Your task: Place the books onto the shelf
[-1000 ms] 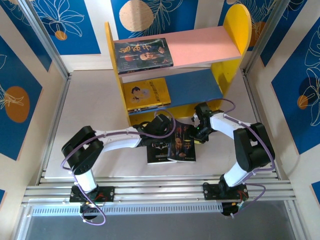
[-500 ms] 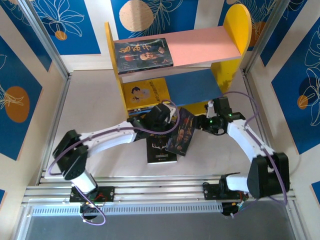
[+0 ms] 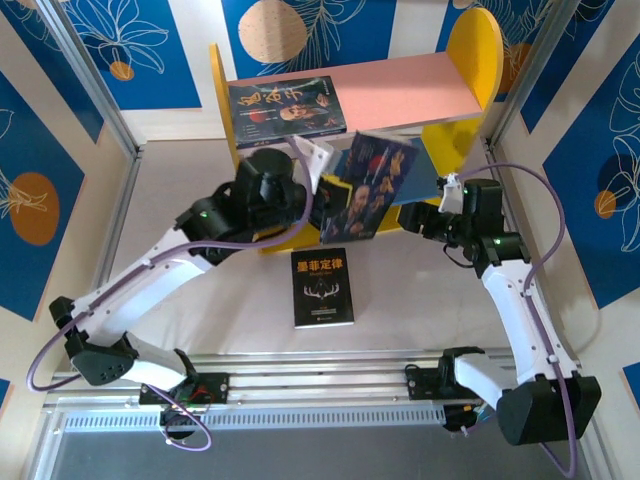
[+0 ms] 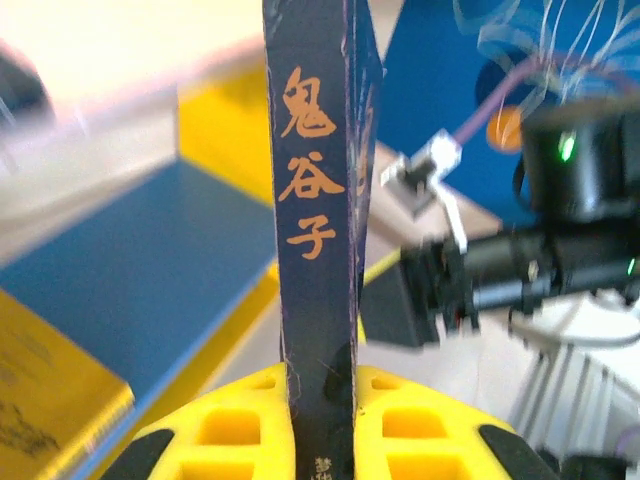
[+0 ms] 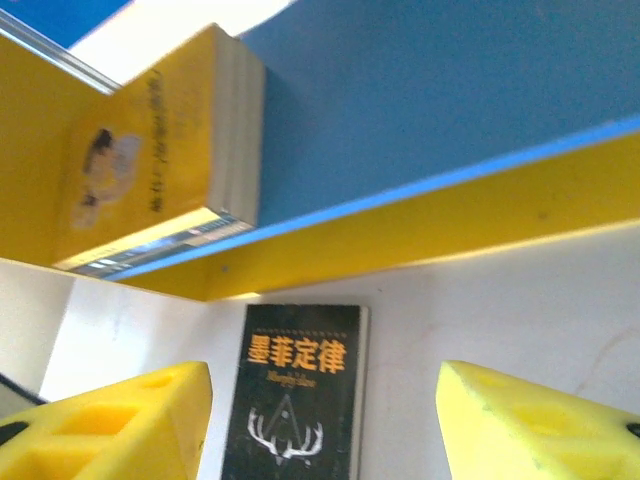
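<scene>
Yellow book (image 5: 150, 150) lies flat at the left end of the shelf's (image 3: 420, 95) blue lower board. Upper portrait book (image 3: 287, 110) lies flat on the pink board. Left gripper (image 4: 320, 420) is clamped on the held portrait book (image 3: 365, 185), which stands on edge in front of the lower level. Antler book (image 3: 322, 288) lies flat on the table (image 3: 180, 190) below. Right gripper (image 3: 415, 218) is just beside the held book, fingers spread, gripping nothing.

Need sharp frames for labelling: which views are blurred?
Top external: crisp throughout. Left wrist: the held book is sharp, the shelf behind it smeared. Right wrist: the antler book is readable, the yellow book soft.
</scene>
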{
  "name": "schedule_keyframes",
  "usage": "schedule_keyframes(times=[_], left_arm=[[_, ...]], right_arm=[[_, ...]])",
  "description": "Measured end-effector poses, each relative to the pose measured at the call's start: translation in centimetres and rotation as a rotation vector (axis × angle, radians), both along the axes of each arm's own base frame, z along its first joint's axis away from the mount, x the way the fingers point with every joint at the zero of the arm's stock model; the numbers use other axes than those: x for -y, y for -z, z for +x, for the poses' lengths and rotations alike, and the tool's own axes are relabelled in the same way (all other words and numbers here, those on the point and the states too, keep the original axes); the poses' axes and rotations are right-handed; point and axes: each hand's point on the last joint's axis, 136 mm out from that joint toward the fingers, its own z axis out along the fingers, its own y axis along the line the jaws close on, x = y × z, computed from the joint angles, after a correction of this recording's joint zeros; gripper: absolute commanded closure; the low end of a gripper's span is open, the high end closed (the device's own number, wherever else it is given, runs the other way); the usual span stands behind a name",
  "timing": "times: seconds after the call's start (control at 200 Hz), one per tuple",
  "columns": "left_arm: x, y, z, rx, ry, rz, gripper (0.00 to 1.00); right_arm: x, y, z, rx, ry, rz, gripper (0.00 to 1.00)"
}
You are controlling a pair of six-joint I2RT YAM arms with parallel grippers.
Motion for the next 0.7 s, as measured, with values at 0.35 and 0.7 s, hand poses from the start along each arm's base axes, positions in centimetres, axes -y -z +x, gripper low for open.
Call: schedule_keyframes(times=[0.35,0.7], left_arm=[[-2.2,-13.6,3.0,0.335,-0.212,-0.235,1.00],[-0.5,-17.4,7.5,0.487,-0.346,-0.351,1.00]], right_arm=[[-2.1,-13.4,0.3,0.296,-0.096,0.138,0.32],[-6.1,-23.8,1.1,0.519,-0.233,0.303,0.15]])
